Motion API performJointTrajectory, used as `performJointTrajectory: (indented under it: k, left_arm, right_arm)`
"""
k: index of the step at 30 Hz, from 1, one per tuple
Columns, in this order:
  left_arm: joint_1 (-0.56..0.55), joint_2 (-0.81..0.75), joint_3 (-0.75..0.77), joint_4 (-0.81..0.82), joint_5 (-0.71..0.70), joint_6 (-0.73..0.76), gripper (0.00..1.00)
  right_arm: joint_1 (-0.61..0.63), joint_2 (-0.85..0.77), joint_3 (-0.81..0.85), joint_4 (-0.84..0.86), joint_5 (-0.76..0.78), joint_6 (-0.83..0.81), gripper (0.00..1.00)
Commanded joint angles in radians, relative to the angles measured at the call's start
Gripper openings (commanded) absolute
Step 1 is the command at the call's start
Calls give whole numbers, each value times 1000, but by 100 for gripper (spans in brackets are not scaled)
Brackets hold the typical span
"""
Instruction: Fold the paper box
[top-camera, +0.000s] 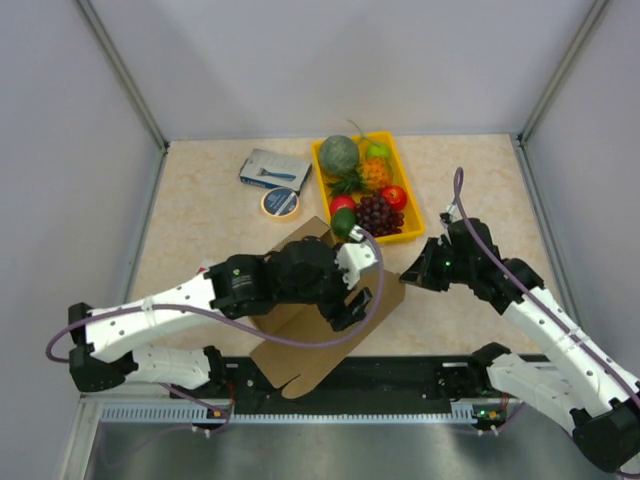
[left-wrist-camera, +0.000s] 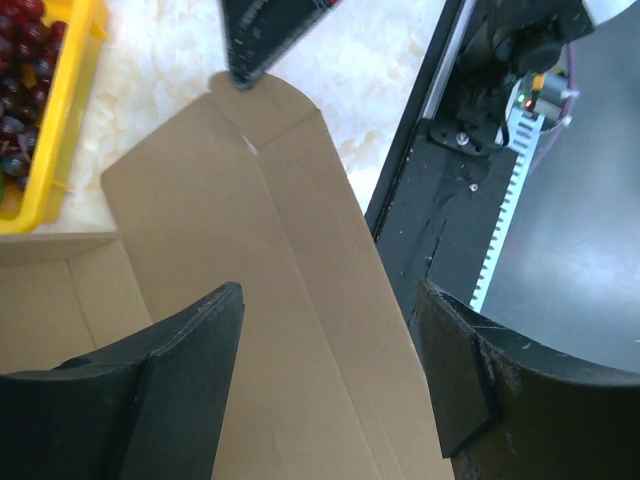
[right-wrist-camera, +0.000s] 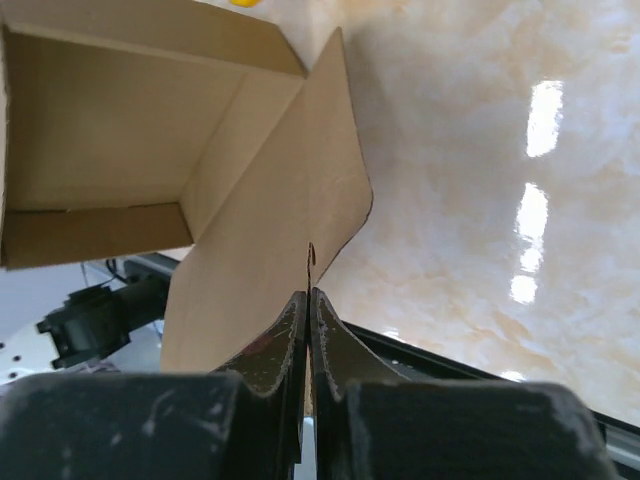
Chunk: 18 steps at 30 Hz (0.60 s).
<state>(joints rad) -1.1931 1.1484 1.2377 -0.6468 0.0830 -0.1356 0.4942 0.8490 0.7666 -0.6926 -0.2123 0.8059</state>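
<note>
One grey-walled marbled table (top-camera: 480, 180); left tool (left-wrist-camera: 328, 300) agape, right tool (right-wrist-camera: 309, 305) tight on paper box (top-camera: 310, 350)

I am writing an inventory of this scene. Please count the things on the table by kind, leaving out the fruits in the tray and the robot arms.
box: 1
tray: 1
packet: 1
tape roll: 1
total: 4
</note>
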Motion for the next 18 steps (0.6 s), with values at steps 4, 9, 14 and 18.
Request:
performJointTrajectory:
  k: [4,9,14,18]
  left_arm:
    - [-148,230,88,-80,-228,5,75]
    - [-174,339,143,-137,-301,-42,77]
    - [-232,396,170,-126,-319,-84,76]
    - [-258,471,241,-201,-475,-134,69]
  right_arm:
    - [-6,27,94,-59,-50,10,0]
    - [-6,1,92,-87,-7,26,0]
    - [-6,-7,106,-105,24,35,0]
    - [-6,-11,112,-119,34,35,0]
